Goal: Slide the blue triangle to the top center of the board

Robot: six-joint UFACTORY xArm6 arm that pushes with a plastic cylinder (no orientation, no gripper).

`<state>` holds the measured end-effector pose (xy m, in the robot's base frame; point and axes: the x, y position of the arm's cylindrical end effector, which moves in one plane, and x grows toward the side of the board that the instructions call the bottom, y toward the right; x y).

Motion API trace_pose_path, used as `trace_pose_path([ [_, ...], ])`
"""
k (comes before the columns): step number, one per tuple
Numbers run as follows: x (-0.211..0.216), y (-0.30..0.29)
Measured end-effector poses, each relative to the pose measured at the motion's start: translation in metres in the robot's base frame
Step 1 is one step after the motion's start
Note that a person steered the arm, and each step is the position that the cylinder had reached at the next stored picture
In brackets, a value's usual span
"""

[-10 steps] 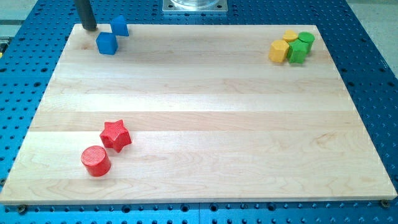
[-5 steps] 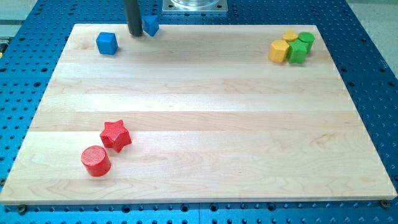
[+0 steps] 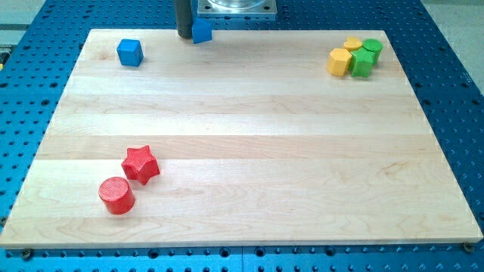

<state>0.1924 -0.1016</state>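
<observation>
Blue triangle (image 3: pixel 201 31) at the view's top edge of the worktop (image 3: pixel 242 143), somewhat left of centre; matte plastic, faceted, exact outline hard to make out from this angle. My tip (image 3: pixel 183 35) touching its left side; dark straight rod rising out of the frame. No pincer on this rig, so no spread or pinched state to record. Blue cube (image 3: pixel 130 53) further toward the view's left, well apart from the triangle. Worktop of pale wood, lengthwise grain, glued strips visible; resting on a blue perforated base plate (image 3: pixel 454 91). Metal mount (image 3: pixel 236 7) just past the top edge, right of the rod. Top right: cluster of two yellow blocks (image 3: pixel 342 57) and two green blocks (image 3: pixel 366 56), touching one another, shapes uncertain. Bottom left: red star (image 3: pixel 141 164) touching red cylinder (image 3: pixel 116 195), ribbed printed top.
</observation>
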Motion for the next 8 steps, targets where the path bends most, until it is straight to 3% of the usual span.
trace_pose_path([
  [2, 0.001, 0.086],
  [4, 0.001, 0.096],
  [6, 0.002, 0.188],
  [8, 0.023, 0.228],
])
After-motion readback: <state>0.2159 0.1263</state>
